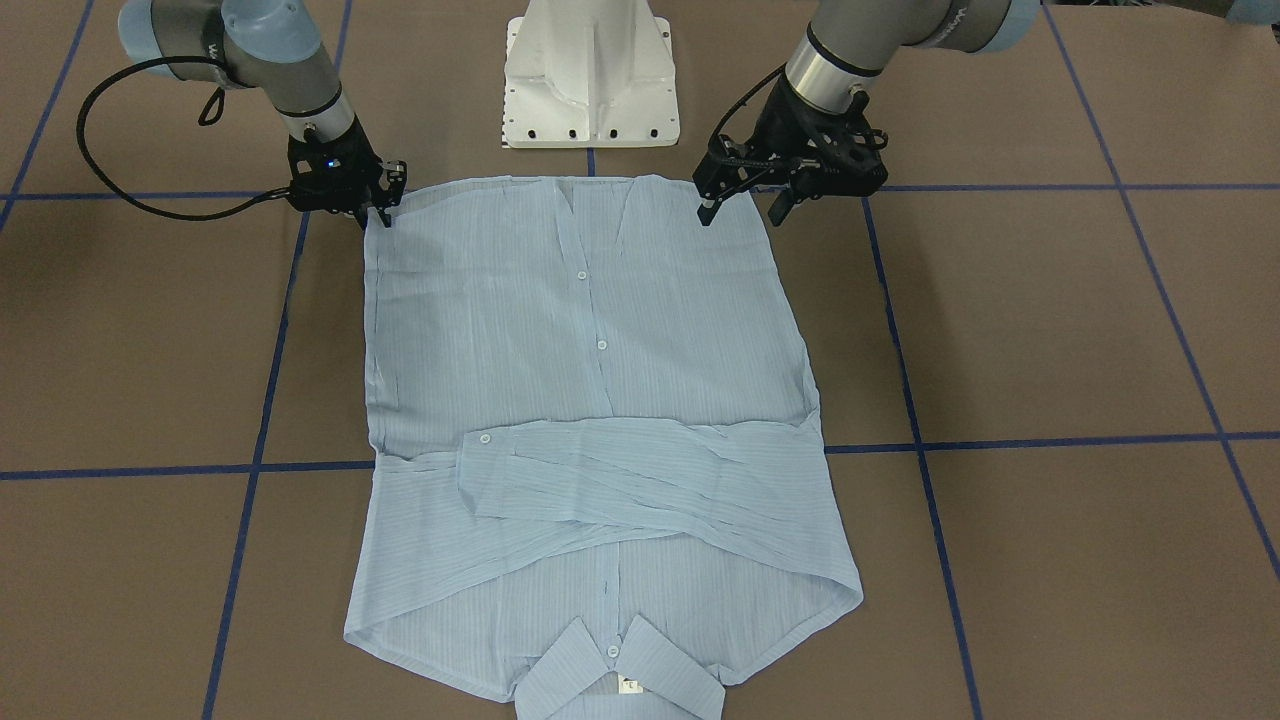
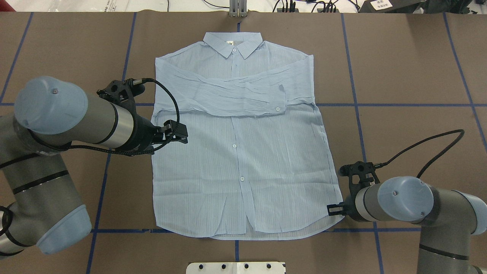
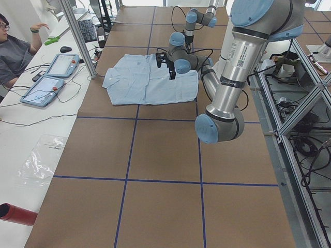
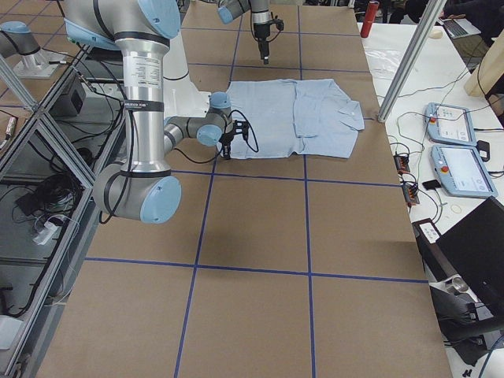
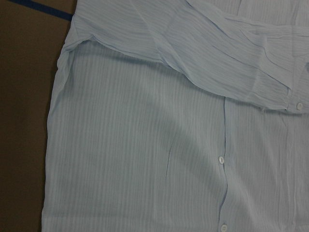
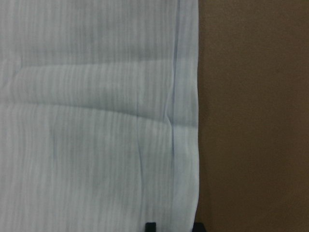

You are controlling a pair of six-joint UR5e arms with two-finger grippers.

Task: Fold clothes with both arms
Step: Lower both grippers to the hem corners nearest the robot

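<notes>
Button-up shirt (image 1: 600,330) laid flat, sleeves (image 1: 640,470) crossed.
Left gripper (image 1: 742,212) wide above shirt; right gripper (image 1: 373,215) narrow, astride its edge.

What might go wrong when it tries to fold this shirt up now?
The right pincer straddles only the thin edge of the shirt, so it might slip or catch one layer. The left pincer hangs well above the cloth; uneven lifting may skew the fold. The loosely crossed sleeves may slide apart.

raised left pincer (image 1: 742,212), jaws spread wide, low right pincer (image 1: 375,217), jaws narrowly apart, both pointing down
</notes>
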